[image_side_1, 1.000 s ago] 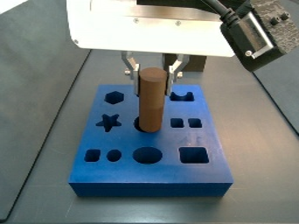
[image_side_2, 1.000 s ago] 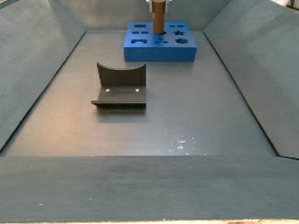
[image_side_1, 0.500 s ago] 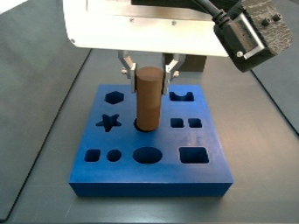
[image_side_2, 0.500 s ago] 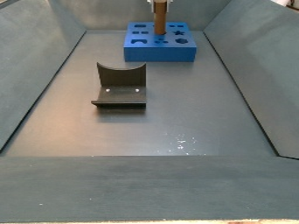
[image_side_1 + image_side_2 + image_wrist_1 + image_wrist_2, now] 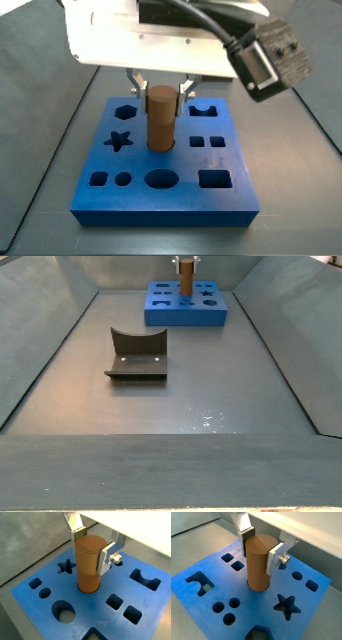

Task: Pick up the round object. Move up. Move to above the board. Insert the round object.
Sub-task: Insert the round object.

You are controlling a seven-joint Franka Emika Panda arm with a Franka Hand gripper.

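Because the peg [image 5: 89,564] has to drop straight into a round hole, I am holding it upright, and in both wrist views its foot already sits inside the circular cut-out near the middle of the board [image 5: 40,607]. Most of its length stands above the blue surface, so I judge the insertion begun but far from seated.

My gripper [image 5: 263,548] is over the board's centre, clenched on the peg near its top: one silver finger [image 5: 77,532] presses the left side and the other lies flat against the right side, with no gap that I can see. Gripping high leaves the lower shaft free to slide down before the fingers meet the board.

From a side view [image 5: 162,118] the peg looks plumb, standing between the hexagon and star holes on one side and the small squares on the other. The larger round hole towards the front edge stays empty.

The fixture [image 5: 136,354] stands well apart on the floor, out of the arm's way. Next I would expect to press straight down, watching for any lean that could jam it.
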